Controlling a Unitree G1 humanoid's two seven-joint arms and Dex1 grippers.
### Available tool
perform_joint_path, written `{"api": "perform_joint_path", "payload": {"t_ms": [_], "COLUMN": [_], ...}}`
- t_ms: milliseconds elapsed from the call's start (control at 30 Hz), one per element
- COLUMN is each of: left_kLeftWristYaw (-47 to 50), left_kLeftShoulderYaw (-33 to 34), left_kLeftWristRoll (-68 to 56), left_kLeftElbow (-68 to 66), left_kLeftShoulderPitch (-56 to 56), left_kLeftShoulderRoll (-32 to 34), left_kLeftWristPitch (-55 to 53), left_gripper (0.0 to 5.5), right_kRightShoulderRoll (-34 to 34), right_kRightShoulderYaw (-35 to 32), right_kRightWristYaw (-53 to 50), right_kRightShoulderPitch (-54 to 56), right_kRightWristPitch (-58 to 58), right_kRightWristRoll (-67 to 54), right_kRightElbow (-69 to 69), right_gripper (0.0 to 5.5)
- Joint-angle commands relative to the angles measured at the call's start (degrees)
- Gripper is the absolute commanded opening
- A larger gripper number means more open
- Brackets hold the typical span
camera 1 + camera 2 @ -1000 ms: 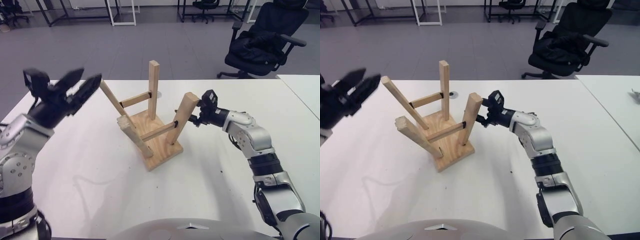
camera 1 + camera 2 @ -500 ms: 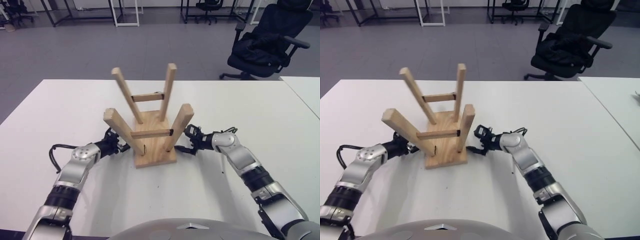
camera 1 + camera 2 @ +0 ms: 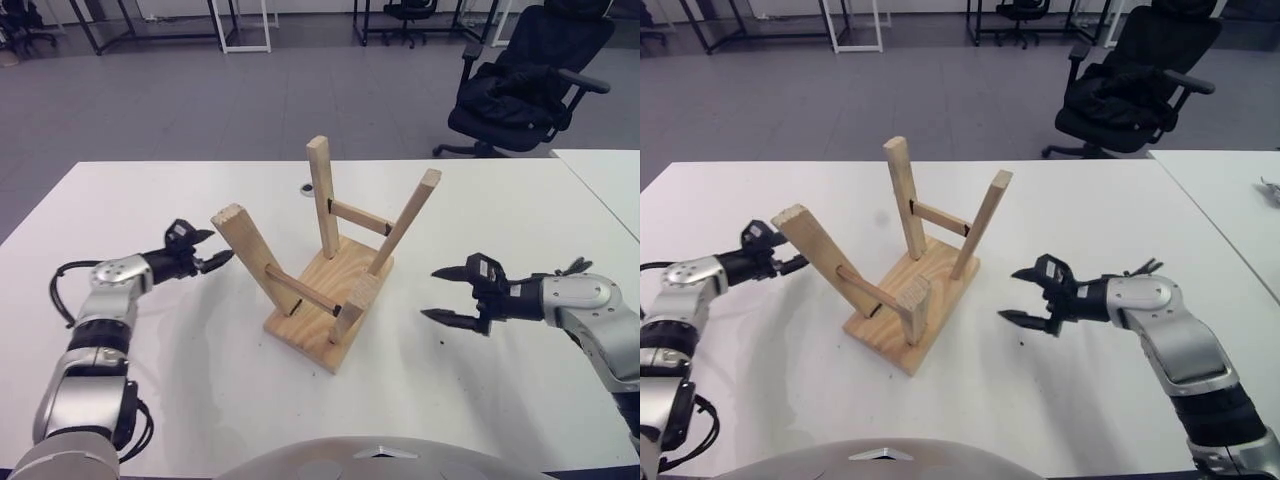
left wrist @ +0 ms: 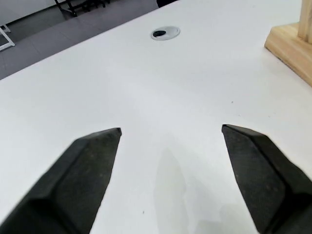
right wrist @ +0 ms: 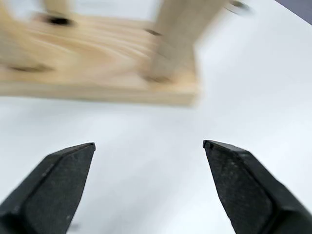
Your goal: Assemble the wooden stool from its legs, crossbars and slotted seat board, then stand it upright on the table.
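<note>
Stool [image 3: 330, 280] is assembled but upside down, about mid-worktop. The seat board [image 3: 342, 276] lies flat on the white table [image 3: 120, 200] with one corner pointing at the near edge. Four legs [image 3: 322, 197] stick up and splay outward. One crossbar [image 3: 360, 217] joins the far pair and another [image 3: 305, 293] joins the near pair.

Left gripper [image 3: 218, 250] sits low over the table on the left-edge side of the stool. Its fingers are apart with nothing between them, and the tips are well short of the near-left leg [image 3: 250, 255].

Right gripper [image 3: 430, 293] is on the right-edge side, fingers spread wide and holding nothing, clearly apart from the seat board.

Cable grommet [image 3: 306, 187] is in the tabletop behind the stool, toward the far edge. Black office chair [image 3: 525, 85] stands on the floor beyond the far right corner.
</note>
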State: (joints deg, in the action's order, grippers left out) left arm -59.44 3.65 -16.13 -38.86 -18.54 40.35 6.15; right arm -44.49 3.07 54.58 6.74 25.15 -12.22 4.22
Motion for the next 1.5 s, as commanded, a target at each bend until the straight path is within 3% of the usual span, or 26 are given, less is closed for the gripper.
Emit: {"api": "perform_joint_path", "payload": {"t_ms": [33,167,267,400,533,600,767,933,1067,1200,1500], "left_kLeftWristYaw": [-8.7,-13.2,-9.9,-3.3,2.7,9.9,21.0,23.7,20.4,15.8,16.4], "left_kLeftShoulderYaw": [1.3,2.1,-4.2,-11.7,-11.8,-11.1,-10.5,-8.0,-4.8,-6.8,-14.7], "left_kLeftWristRoll": [-5.7,-5.7,-4.5,2.8,5.7,6.8,9.4,12.2,10.3,9.1,7.4], "left_kLeftElbow": [24.3,39.8,47.5,47.9,43.2,38.2,25.4,20.1,24.2,32.5,49.5], "left_kLeftShoulderPitch": [16.6,25.8,25.2,26.9,25.4,21.0,11.7,15.2,23.2,29.1,30.8], "left_kLeftShoulderRoll": [8.3,16.5,12.1,8.0,4.9,-0.6,-10.9,-8.9,-4.5,-2.3,-6.0], "left_kLeftWristPitch": [-11.6,-20.3,-25.9,-27.0,-24.9,-23.3,-16.8,-9.2,-7.9,-10.7,-23.9], "left_gripper": [3.82,3.82,3.82,3.82,3.82,3.82,3.82,3.82,3.82,3.82,3.82], "right_kRightShoulderRoll": [11.9,19.6,24.6,27.5,26.8,24.6,20.8,17.5,17.2,18.0,17.7], "right_kRightShoulderYaw": [-3.1,-3.7,0.9,7.6,8.3,8.4,5.9,-0.5,-1.3,0.7,4.7], "right_kRightWristYaw": [-16.1,-22.9,-21.9,-19.7,-11.8,-7.3,1.4,-1.9,-10.8,-14.5,-12.8], "right_kRightShoulderPitch": [13.5,26.0,32.3,34.7,33.5,31.7,24.4,7.3,-3.0,-5.4,-12.4], "right_kRightWristPitch": [-11.1,-23.9,-31.1,-40.6,-44.4,-45.9,-47.5,-40.4,-32.4,-28.0,-15.0], "right_kRightWristRoll": [3.9,6.2,11.0,19.4,19.9,19.7,14.7,5.5,7.8,9.6,5.1], "right_kRightElbow": [-28.4,-56.3,-68.0,-75.6,-77.0,-76.3,-68.4,-42.1,-26.8,-21.2,0.3], "right_gripper": [4.14,4.14,4.14,4.14,4.14,4.14,4.14,4.14,4.14,4.14,4.14]}}
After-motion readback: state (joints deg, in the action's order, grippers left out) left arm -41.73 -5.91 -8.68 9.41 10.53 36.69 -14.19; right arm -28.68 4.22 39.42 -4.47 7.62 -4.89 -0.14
